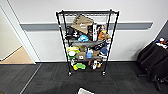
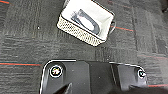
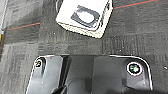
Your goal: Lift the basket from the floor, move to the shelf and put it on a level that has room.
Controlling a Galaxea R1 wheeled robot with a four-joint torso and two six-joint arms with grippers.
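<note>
basket [image 2: 86, 21] on floor [image 2: 30, 45], dark object inside | shelf [image 1: 87, 42] ahead by wall, lower tiers crowded, top level [image 1: 87, 12] bare | fingers: cannot tell

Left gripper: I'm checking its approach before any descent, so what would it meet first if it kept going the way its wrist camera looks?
Probably the basket on the floor, though depth is unclear.

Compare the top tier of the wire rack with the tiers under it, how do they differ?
The top tier of the shelf looks bare in the head view, while the lower tiers are crowded with boxes, bags and colourful items. The top tier spans the post tops; the lower tiers sit between the posts, further down. Both are black wire grid.
</note>
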